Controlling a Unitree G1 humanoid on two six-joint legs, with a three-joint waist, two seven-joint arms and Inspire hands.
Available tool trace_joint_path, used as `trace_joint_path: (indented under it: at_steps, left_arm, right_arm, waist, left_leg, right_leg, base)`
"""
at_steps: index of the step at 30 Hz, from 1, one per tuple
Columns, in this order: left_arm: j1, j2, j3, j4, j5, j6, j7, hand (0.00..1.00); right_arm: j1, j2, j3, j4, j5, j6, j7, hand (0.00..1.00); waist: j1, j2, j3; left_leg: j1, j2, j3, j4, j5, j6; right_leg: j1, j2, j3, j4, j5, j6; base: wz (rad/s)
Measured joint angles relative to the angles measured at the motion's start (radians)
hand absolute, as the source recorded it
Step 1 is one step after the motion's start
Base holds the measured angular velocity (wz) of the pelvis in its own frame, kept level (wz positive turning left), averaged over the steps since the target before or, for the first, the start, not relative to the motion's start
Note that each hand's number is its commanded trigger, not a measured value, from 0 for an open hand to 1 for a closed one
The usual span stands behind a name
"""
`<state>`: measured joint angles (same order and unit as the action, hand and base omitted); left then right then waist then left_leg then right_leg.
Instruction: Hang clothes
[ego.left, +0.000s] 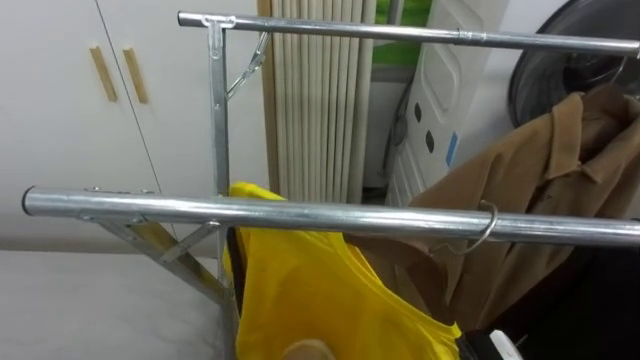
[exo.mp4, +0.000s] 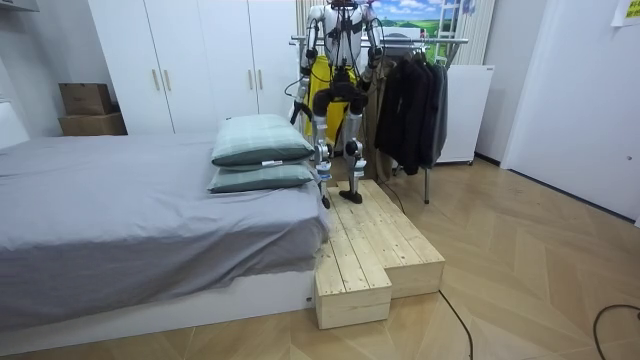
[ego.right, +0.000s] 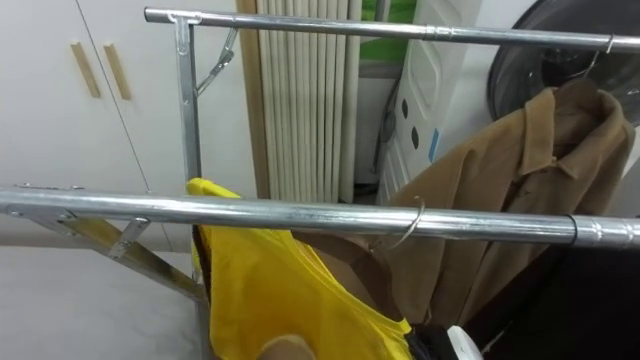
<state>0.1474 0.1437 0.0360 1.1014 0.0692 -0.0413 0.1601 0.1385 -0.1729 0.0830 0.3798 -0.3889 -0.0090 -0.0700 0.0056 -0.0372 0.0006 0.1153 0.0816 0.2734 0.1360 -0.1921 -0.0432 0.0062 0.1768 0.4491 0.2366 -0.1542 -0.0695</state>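
A yellow garment (ego.left: 300, 290) hangs just under the near metal rail (ego.left: 300, 214) of the clothes rack. A wire hanger hook (ego.left: 487, 226) sits over that rail to the garment's right. A tan rounded wooden end (ego.left: 308, 350) shows at the garment's lower edge. A white and black part of my right hand (ego.left: 495, 345) lies at the bottom right, below the rail and beside the yellow cloth. In the room view I stand on a wooden platform (exo.mp4: 375, 250) facing the rack, with my left hand (exo.mp4: 298, 108) low at my side.
A brown coat (ego.left: 550, 170) hangs from the far rail (ego.left: 420, 34) at the right. White wardrobe doors (ego.left: 110, 90) stand behind the rack on the left, and a bed (exo.mp4: 150, 210) with two pillows lies beside the platform. Dark coats (exo.mp4: 415, 100) hang further along.
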Motion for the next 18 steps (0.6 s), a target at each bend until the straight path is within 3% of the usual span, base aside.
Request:
trace_joint_path:
  at_steps: [18]
  left_arm:
    - [0.000,-0.002,-0.005,0.000,0.001,-0.001,0.009,0.00]
  right_arm:
    - [0.000,0.000,0.000,-0.002,0.000,0.000,-0.011,0.00]
  waist:
    - [-0.001,0.008,-0.0003]
  left_leg:
    - [0.000,-0.001,-0.001,0.000,0.000,0.000]
  right_leg:
    - [0.000,0.000,-0.002,0.000,0.000,0.000]
  base:
    - [0.00]
